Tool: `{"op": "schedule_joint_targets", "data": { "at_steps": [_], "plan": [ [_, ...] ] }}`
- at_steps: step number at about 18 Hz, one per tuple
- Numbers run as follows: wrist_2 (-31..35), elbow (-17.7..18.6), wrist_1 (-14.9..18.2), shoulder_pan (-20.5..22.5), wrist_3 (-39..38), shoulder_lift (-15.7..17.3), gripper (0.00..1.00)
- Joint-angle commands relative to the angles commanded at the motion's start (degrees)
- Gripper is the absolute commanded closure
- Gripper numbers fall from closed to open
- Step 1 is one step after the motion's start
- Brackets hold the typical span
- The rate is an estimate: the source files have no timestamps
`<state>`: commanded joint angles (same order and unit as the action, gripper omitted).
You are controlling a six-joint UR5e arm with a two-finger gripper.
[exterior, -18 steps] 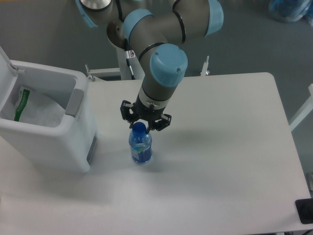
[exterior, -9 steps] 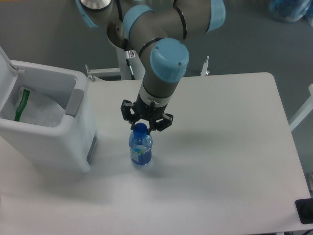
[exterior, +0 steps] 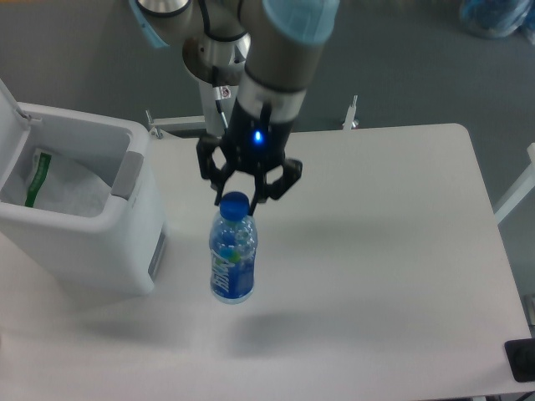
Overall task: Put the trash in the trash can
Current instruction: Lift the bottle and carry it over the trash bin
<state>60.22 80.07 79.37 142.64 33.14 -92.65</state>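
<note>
White laminate made up the broad rectangular table, and near its front edge, at about 5 o'clock in the picture, a small black object sat half cut off by the frame. Above the table's middle left hung the small clear plastic bottle with a blue cap and blue-green label, lifted clear of the surface with a soft shadow lying on the table beneath it. Its long axis ran close to vertical, cap uppermost and base pointing down, the base swung slightly toward 7 o'clock. The label carried print, but none of it could be read at this size.

At 12 o'clock from the bottle, the black two-finger gripper of the grey-and-blue arm pointed down at a tilt, its fingers pinched on the bottle's neck just at the cap; a small blue light glowed on the wrist above it.

At 9 o'clock from the bottle stood the white boxy plastic trash can with a grey panel at its rim, its lid raised at the far left. Inside it lay the translucent whitish plastic bag with a green edge strip, crumpled against the floor of the bin.

Beyond the table's far edge, grey floor filled the background, with a bluish bundle at 1 o'clock.
</note>
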Motion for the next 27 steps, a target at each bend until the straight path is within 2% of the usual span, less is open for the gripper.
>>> {"op": "schedule_joint_targets", "data": {
  "at_steps": [5, 8, 13, 17, 20, 27],
  "plan": [
    [-4.8, -0.4, 0.2, 0.5, -1.1, 4.0, 0.70],
    [-6.3, 0.2, 2.1, -0.2, -1.0, 6.4, 0.70],
    [-7.0, 0.4, 5.0, -4.2, -0.8, 10.0, 0.70],
    [-6.8, 0.5, 9.0, -7.3, -0.4, 12.5, 0.69],
    [-6.3, 1.6, 11.1, -9.2, -0.3, 14.1, 0.69],
    [-5.5, 6.8, 11.2, -10.6, 0.0, 16.0, 0.69]
  ]
}}
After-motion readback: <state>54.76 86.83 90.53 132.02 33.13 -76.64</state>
